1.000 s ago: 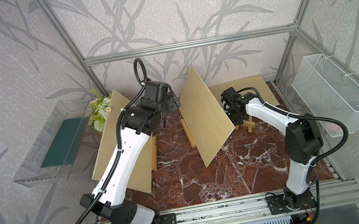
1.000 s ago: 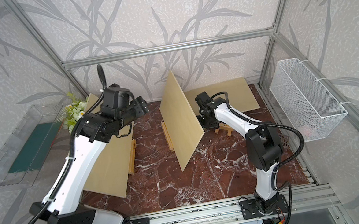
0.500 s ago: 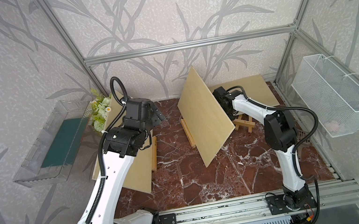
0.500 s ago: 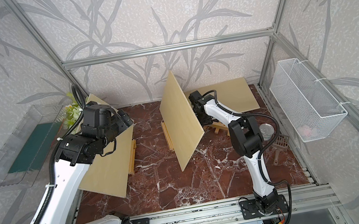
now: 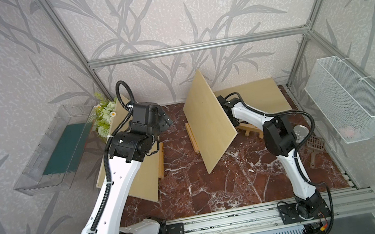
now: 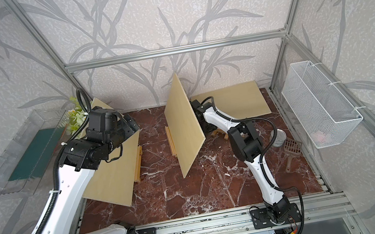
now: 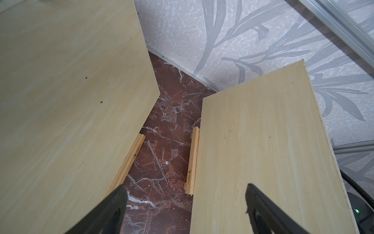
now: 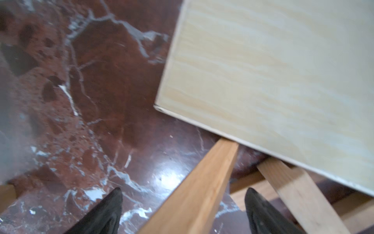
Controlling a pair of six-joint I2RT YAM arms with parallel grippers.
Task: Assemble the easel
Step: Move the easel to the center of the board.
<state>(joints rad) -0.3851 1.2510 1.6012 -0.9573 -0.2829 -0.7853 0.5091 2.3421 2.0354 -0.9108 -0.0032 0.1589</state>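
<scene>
The marble worktop carries three pale boards. The left board and the middle board each stand tilted on a wooden ledge, so I judge those two easels to be set up. The back board lies low at the rear right, its near edge over the third easel frame, which is down on the worktop just behind the middle board.

I read the step in hand as shifting the middle easel and its board to the left. My right hand is spread wide with one wooden leg running between its fingers. Nothing is gripped, and I cannot tell whether a finger touches the leg. My left hand hangs above the gap between the left and middle boards, also wide and empty.

Next I would keep moving the middle easel and its board left with the right hand, without nudging the back board.
</scene>
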